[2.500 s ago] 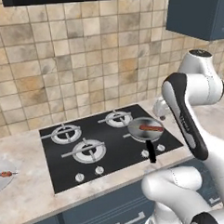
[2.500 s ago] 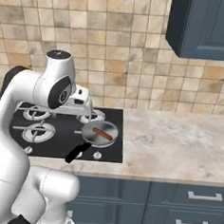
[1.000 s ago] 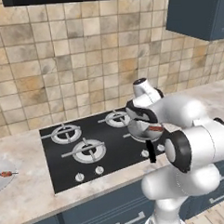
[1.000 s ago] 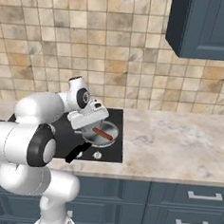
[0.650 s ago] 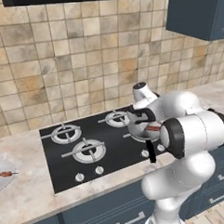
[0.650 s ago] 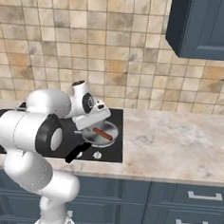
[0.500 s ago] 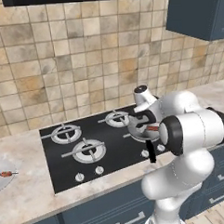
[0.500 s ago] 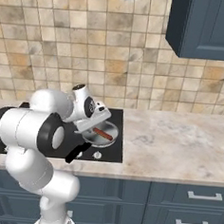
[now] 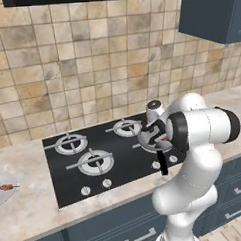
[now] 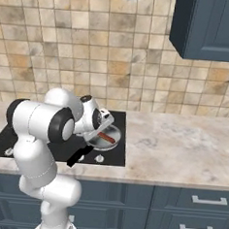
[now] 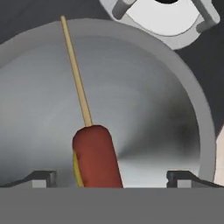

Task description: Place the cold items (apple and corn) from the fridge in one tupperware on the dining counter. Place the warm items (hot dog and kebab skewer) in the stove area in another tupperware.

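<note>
Tool: the tool [image 11: 109, 177] hangs low over the frying pan, its 2 dark fingertips [image 11: 40, 178] standing wide apart and gripping nothing; in the right base view it [image 10: 105, 119] sits just above the pan at the end of the folded white arm.
Hot dog: the hot dog [image 11: 95, 157], red-brown with a yellow stripe along 1 side, lies in the pan between the 2 tips, closer to the left tip; whether either tip touches it cannot be told. Its thin wooden stick [image 11: 75, 72] runs away from the tool across the pan floor toward the far rim.
Pan: the grey frying pan [image 11: 148, 109] lies directly under the tool; from the right base view its rim [image 10: 116, 135] shows beside the tool, with a dark handle [image 10: 77, 157] pointing toward the front edge of the desk.
Stove: the black cooktop [image 9: 95, 179] carries the pan on its front burner under the tool; another burner [image 11: 173, 17] shows just beyond the pan's far rim.
Kebab skewer: the kebab skewer [image 9: 5, 187] rests on a pale plate [image 9: 2, 196], well apart from the tool, at the far left of the desk past the cooktop.
Desk: the marbled desk [image 10: 181, 151] stretches to the right of the tool.
</note>
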